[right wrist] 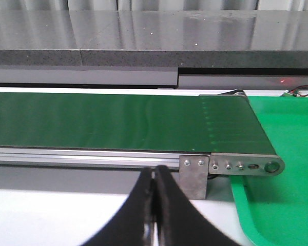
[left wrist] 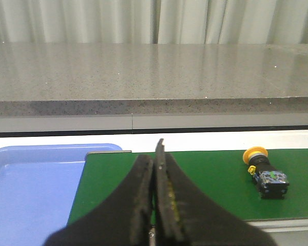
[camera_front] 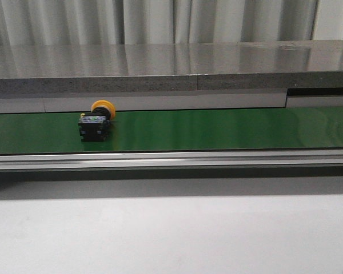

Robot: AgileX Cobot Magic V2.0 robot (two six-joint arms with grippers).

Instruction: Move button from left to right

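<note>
The button (camera_front: 95,121) lies on its side on the green conveyor belt (camera_front: 217,128), left of the middle in the front view, its yellow-orange head pointing away and its black body toward me. The left wrist view also catches the button (left wrist: 265,172), on the belt off to one side of my left gripper (left wrist: 155,154). That gripper is shut with nothing between its black fingers and hangs over the belt's end. My right gripper (right wrist: 154,171) is shut and empty too, short of the belt's metal rail. Neither gripper shows in the front view.
A blue tray (left wrist: 36,184) sits at the belt's left end. A green tray (right wrist: 282,189) sits past its right end, by the metal roller bracket (right wrist: 231,166). A grey stone ledge (camera_front: 171,68) runs behind the belt. A white tabletop (camera_front: 171,234) lies in front.
</note>
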